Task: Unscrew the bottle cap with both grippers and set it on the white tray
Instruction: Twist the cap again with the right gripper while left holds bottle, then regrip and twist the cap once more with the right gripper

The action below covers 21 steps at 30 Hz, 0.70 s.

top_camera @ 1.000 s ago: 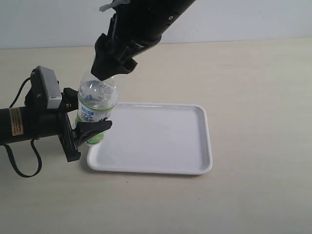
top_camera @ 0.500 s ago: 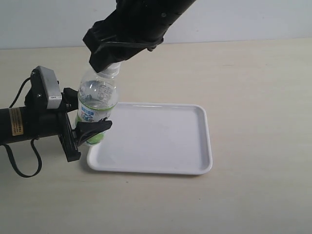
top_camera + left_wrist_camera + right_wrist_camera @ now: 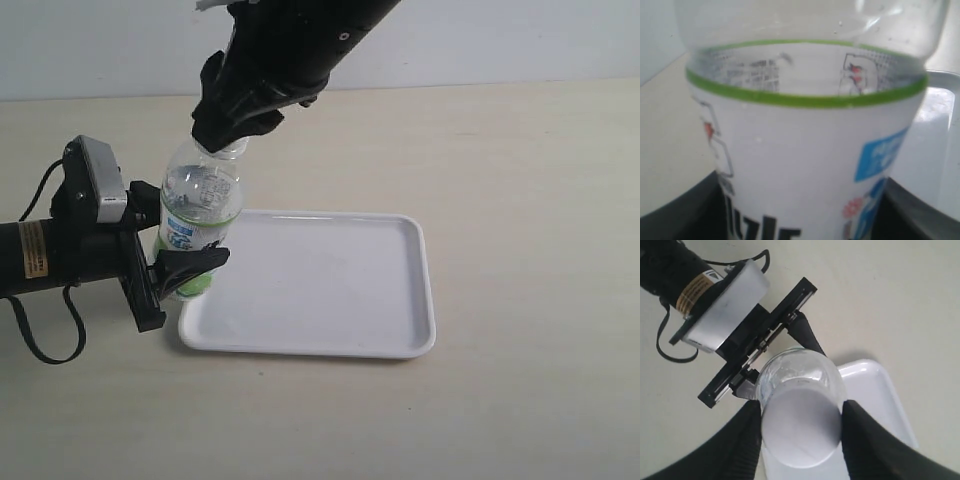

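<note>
The clear bottle (image 3: 200,205) with its white, blue and green label is held upright over the left edge of the white tray (image 3: 330,280). My left gripper (image 3: 185,268) reaches in from the left and is shut on the bottle's lower body; the label (image 3: 800,140) fills the left wrist view between the black fingers (image 3: 680,212). My right gripper (image 3: 235,125) comes down from above onto the bottle's top. In the right wrist view the white bottle cap (image 3: 800,427) sits between the two black fingers (image 3: 740,440), touching both.
The tray rests on a pale wooden tabletop (image 3: 520,180). A black cable (image 3: 40,340) loops from the left arm near the table's left edge. The left arm's grey block with the yellow label (image 3: 715,305) lies beside the bottle.
The right gripper has turned about the bottle's top, swinging wide half a second ago and now narrower again, sitting about as high as a second ago. The bottle and left gripper have stayed put.
</note>
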{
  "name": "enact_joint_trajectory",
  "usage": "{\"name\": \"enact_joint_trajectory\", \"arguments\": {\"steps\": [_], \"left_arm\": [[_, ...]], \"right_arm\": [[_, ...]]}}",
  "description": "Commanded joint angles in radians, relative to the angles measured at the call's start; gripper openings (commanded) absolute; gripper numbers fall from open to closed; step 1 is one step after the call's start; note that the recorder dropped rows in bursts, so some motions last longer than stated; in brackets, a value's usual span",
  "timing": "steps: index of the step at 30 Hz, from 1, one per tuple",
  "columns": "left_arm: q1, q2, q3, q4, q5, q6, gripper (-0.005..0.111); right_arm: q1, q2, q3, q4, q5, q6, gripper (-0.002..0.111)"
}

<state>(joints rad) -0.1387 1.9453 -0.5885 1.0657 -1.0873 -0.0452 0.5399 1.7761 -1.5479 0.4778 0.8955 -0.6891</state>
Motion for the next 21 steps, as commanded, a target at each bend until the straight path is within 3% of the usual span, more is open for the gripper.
{"name": "enact_joint_trajectory", "arguments": {"steps": [1,21], "left_arm": [[-0.001,-0.007,0.004,-0.008,-0.045,-0.011,0.0],[-0.001,-0.007,0.004,-0.008,-0.045,-0.011,0.0]], "right_arm": [[-0.004,-0.009,-0.007,-0.019,-0.008,-0.216,0.0],[-0.004,-0.009,-0.007,-0.017,-0.01,-1.079,0.0]]}}
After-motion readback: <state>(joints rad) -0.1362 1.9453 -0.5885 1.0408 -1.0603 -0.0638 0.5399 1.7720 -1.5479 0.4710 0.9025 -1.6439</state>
